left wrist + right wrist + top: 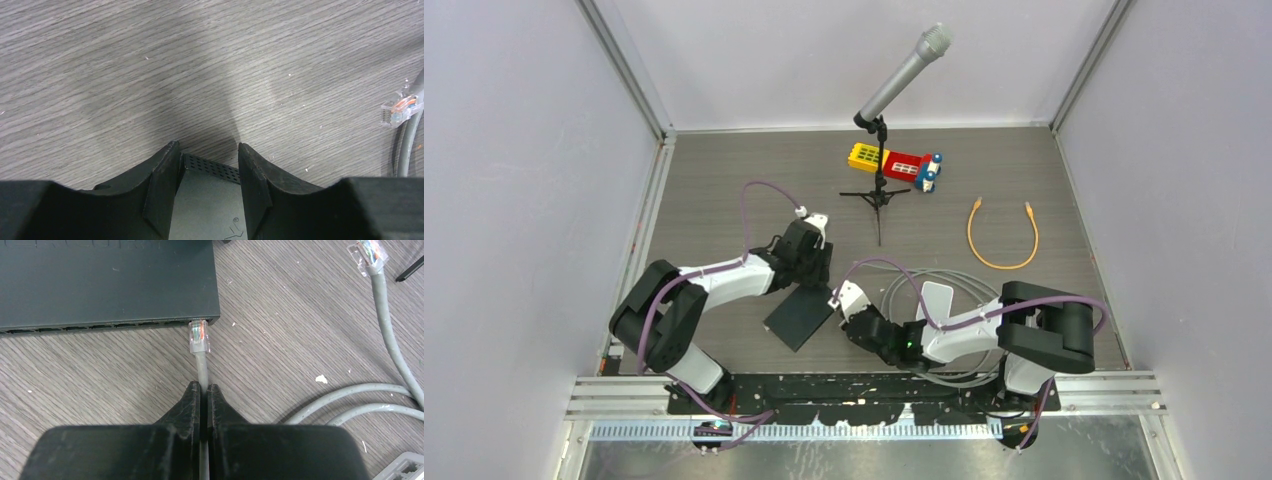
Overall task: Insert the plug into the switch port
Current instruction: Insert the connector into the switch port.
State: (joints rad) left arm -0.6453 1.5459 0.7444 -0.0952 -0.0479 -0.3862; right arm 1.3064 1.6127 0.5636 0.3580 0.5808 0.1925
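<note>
Seating the RJ45 plug (198, 336) called for a straight, level push along the port axis. The plug lay with its nose at the mouth of the end port of the network switch (105, 285), apparently not yet latched. The right gripper (204, 386) had its jaws clamped on the grey cable (201, 365) just behind the plug. That short free length could buckle, so the advance was best kept slow. The left gripper (207, 147) had its jaws part open astride the edge of the network switch, bracing it on the table (290, 330). The plug was clear moulded plastic with coloured wires visible inside. The network switch was a flat, matte black box with a perforated vent strip. The table showed grey wood grain.
</note>
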